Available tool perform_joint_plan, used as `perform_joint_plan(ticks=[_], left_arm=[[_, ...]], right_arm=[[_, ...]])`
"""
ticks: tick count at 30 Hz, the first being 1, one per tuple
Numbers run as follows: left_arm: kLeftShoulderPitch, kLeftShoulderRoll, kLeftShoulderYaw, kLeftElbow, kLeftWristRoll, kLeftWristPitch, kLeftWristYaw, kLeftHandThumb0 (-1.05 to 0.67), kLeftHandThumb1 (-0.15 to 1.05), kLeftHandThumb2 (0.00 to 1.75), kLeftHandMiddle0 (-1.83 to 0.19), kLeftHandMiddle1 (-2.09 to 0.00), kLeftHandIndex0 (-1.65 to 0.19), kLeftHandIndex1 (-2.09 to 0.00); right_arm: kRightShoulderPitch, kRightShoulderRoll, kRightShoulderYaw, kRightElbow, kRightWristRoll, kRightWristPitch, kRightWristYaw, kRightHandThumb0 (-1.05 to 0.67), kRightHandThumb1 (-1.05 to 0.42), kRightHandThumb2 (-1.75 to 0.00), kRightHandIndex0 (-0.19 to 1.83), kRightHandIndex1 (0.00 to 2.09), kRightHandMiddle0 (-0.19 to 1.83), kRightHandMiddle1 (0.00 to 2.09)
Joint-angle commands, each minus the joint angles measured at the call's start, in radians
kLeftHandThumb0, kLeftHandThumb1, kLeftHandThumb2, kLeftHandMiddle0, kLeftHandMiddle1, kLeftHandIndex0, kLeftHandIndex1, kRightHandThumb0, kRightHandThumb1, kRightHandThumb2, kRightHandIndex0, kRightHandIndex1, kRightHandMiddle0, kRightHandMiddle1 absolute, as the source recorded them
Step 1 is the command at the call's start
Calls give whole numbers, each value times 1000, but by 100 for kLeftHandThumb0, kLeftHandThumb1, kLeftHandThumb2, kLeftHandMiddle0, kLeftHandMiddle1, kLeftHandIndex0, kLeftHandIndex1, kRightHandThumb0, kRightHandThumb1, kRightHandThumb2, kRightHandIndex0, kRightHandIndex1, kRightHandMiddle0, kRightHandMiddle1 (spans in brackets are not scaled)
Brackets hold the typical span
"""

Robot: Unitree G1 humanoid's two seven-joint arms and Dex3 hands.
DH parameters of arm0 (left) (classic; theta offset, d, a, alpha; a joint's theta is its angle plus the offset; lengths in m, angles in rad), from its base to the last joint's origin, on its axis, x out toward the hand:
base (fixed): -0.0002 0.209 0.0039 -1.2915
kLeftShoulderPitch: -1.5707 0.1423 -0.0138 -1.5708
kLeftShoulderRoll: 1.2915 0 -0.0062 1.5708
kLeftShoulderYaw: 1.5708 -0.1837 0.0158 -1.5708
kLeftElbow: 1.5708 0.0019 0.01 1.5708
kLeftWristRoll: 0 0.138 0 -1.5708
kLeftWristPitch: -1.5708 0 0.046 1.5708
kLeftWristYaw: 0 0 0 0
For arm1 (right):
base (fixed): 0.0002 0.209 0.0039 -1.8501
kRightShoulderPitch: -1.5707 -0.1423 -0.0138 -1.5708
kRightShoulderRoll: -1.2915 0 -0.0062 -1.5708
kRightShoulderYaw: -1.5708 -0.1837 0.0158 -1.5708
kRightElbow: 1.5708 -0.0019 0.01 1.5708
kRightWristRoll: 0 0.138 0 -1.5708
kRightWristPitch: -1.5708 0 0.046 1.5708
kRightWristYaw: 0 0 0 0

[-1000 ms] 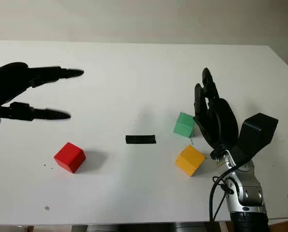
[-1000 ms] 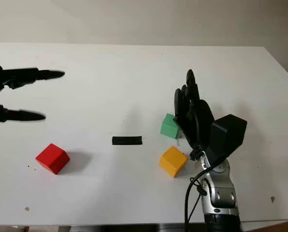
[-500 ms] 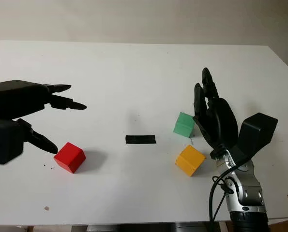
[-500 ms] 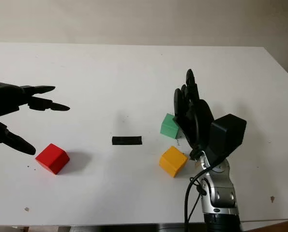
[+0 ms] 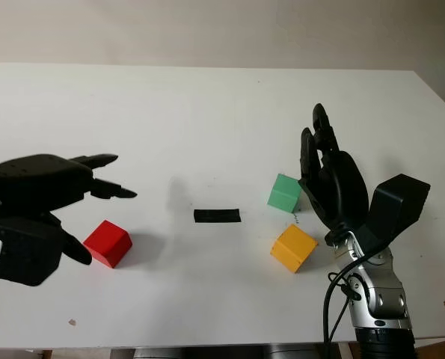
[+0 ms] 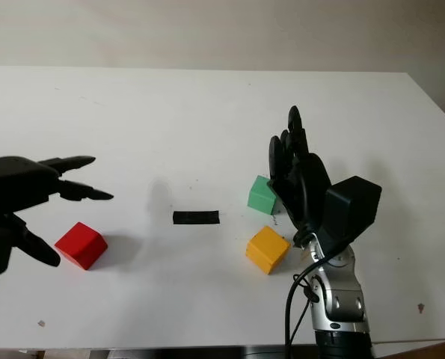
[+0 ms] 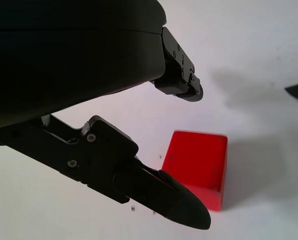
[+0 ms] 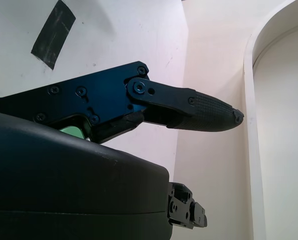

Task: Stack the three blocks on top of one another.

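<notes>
From my head camera, nothing is stacked: the red block (image 5: pixel 108 243), green block (image 5: pixel 285 193) and yellow block (image 5: pixel 294 247) sit singly. My left hand (image 5: pixel 54 202) hovers open beside red. Right hand (image 5: pixel 330 179) stands open beside green. My left wrist shows red beyond my lower finger, ungrasped.

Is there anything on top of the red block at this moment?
Nothing lies on the red block; its top face is bare. The open left hand is beside it, not touching. The face resting on the table is hidden.
</notes>
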Motion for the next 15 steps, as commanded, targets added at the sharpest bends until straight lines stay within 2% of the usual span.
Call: perform_joint_plan(ticks=[1, 8, 15], left_arm=[[14, -3, -6, -19, -2, 21, -17, -81, 84, 6, 14, -4, -36, -3], [45, -7, -8, -42, 25, 35, -8, -80, 85, 6, 14, -5, -35, -3], [76, -25, -22, -38, 151, -21, 105, -72, 85, 5, 8, -7, -42, -7]], right_arm=[[1, -7, -3, -26, 3, 2, -1, -71, -105, -63, -19, 0, -19, 0], [0, -9, -4, -18, 1, -12, 6, -70, -105, -63, -19, 0, -19, 0], [3, -15, -4, -22, -4, -11, 11, -69, -105, -63, -19, 0, -19, 0]])
